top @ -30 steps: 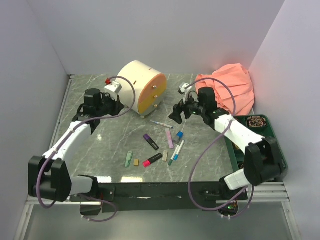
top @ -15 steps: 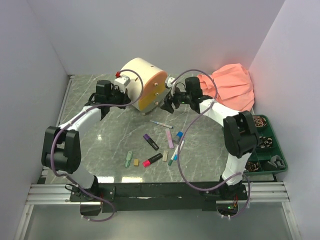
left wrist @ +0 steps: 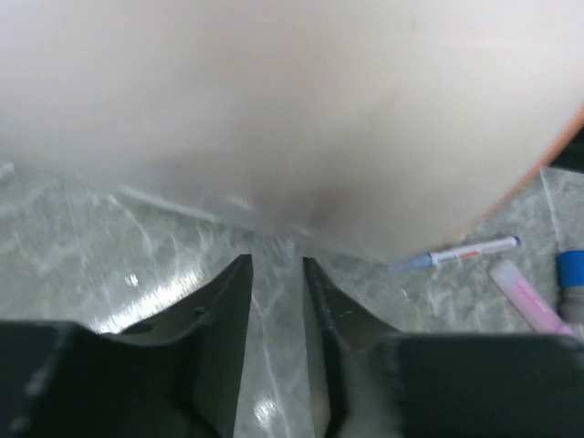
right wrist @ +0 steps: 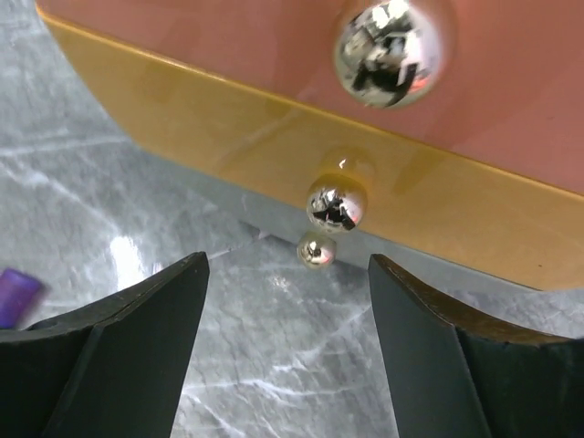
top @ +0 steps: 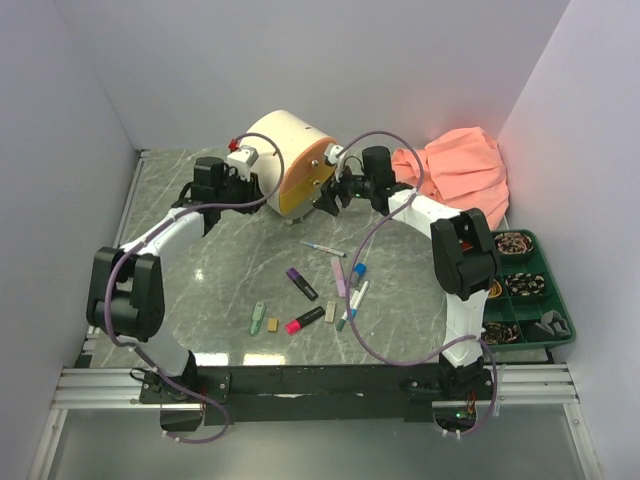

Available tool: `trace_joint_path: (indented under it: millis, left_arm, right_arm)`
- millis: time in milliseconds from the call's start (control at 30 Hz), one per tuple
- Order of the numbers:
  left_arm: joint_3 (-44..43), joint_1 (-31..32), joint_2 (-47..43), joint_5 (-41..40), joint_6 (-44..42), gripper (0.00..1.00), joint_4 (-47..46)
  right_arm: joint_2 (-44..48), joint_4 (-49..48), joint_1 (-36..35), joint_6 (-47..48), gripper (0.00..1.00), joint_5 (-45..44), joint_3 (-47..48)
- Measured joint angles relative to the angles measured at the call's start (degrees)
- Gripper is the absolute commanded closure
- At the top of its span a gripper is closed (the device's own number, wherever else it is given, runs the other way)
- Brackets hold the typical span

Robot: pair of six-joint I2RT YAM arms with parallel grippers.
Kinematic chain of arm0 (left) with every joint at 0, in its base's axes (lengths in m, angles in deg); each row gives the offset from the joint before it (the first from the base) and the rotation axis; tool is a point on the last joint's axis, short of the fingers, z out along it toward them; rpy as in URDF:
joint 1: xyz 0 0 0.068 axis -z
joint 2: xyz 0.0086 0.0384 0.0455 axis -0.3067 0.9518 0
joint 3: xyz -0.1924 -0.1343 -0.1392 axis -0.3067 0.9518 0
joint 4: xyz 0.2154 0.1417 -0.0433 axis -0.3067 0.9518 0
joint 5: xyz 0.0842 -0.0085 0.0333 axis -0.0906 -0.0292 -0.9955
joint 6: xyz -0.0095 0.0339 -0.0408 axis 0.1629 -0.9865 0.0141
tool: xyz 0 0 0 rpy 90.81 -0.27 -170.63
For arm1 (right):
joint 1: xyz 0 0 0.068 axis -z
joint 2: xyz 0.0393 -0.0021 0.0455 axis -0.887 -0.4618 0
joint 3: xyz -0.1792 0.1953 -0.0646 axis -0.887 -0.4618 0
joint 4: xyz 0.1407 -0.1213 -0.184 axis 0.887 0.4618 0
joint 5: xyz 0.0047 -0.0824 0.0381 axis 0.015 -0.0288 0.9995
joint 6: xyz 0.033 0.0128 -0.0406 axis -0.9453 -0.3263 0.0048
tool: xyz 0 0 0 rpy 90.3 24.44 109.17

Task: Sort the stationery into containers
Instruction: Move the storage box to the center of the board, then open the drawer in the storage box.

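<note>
Stationery (top: pixel 301 283) is scattered on the counter (top: pixel 200 270) in front of the cream cabinet (top: pixel 275 140). The right hand (right wrist: pixel 287 265) is held spread just before the knob (right wrist: pixel 336 203) of the yellow drawer (right wrist: pixel 182 119). The left hand (left wrist: pixel 276 269), nearly pressed together with nothing gripped, is held close to the cabinet's curved wall.

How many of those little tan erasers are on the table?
2. One tan eraser lies beside the small green piece; the second tan eraser lies by the black end of the pink-black highlighter. Others may be hidden behind the arms.
</note>
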Motion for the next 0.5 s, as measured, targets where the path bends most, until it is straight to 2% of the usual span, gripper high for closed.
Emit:
trace_joint_path:
  millis: [200, 333, 500]
  left_arm:
    - [3.4, 0.0, -7.3, -0.7, 0.6, 0.46, 4.8]
    - [4.7, 0.0, -11.2, -1.8, -0.5, 0.32, 6.2]
    - [6.7, 0.0, -12.9, -4.3, -1.4, 0.3, 6.4]
  right_arm:
    - [0.7, -5.0, 0.0, -5.7, 0.23, -1.1, -3.9]
    - [1.9, -6.1, 0.0, -7.7, 0.24, -3.1, -7.2]
    - [9.4, -13.8, -0.2, -8.2, 0.14, -7.5, -19.6]
